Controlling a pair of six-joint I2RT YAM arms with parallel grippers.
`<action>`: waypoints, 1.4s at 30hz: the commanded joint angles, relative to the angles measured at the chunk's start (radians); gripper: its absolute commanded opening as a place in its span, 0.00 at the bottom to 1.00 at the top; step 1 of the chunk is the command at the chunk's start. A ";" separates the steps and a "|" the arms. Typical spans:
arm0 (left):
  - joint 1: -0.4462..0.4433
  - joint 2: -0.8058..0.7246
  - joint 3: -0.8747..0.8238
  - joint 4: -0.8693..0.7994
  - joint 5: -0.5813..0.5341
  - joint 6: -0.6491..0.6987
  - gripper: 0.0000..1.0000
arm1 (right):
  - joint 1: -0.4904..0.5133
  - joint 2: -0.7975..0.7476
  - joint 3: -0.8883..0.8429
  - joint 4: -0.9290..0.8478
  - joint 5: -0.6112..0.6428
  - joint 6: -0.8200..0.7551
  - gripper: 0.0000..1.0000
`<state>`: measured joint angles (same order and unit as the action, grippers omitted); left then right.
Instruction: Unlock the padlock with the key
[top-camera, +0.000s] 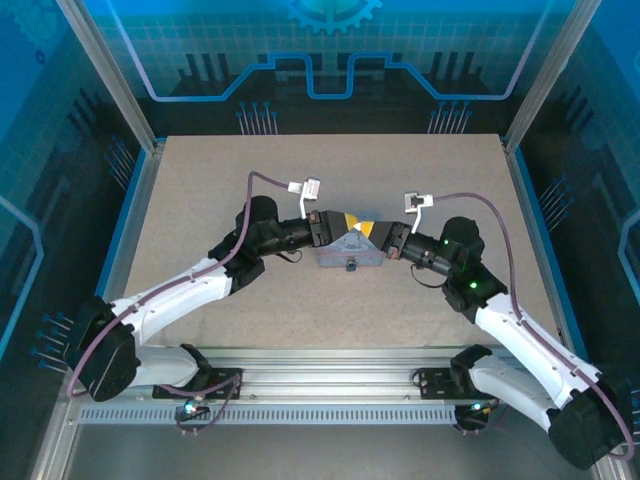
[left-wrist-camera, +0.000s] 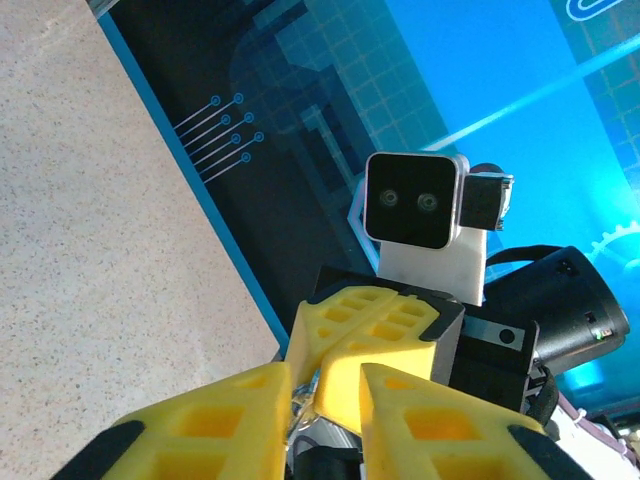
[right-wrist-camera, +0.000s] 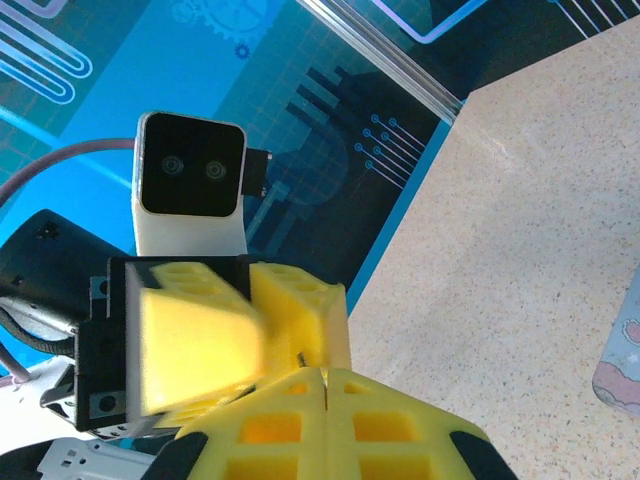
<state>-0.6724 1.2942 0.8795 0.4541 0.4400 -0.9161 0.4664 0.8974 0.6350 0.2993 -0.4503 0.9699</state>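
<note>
The beige counter (top-camera: 200, 200) takes up the middle of the overhead frame, boxed in by blue printed walls. The left arm (top-camera: 190, 285) reaches in from the lower left and the right arm (top-camera: 520, 340) from the lower right, and the two meet nose to nose right around the centre.

Just under that meeting point sits the pastel tin (top-camera: 350, 252), flat on the counter.

The left claw (left-wrist-camera: 325, 380) has its yellow fingers a little apart in its own wrist view, with the other claw's tips sitting right at the gap. We honestly can't tell if it's pinching anything.

The right claw (right-wrist-camera: 325, 378) has its fingers pressed flat together at the bottom centre of its wrist view.

The padlock (top-camera: 350, 266) looks like the small dark knob at the tin's near edge, below the claws in the overhead frame.

The key (right-wrist-camera: 300, 355) seems to be the tiny dark sliver just above the right claw's tips, between the two claws. It's too small for us to say who's got hold of it
</note>
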 joint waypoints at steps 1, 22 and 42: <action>-0.006 -0.016 0.003 0.025 0.004 0.020 0.15 | 0.006 -0.012 -0.011 0.015 0.000 0.013 0.00; 0.015 -0.035 0.145 -0.412 0.002 0.195 0.00 | -0.094 -0.054 0.030 -0.295 -0.043 -0.138 0.42; 0.028 0.025 0.271 -0.619 0.168 0.248 0.00 | -0.124 -0.016 0.022 -0.084 -0.291 -0.140 0.50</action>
<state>-0.6498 1.3098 1.1370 -0.1749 0.5571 -0.6552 0.3225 0.8898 0.6624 0.1097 -0.6926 0.7986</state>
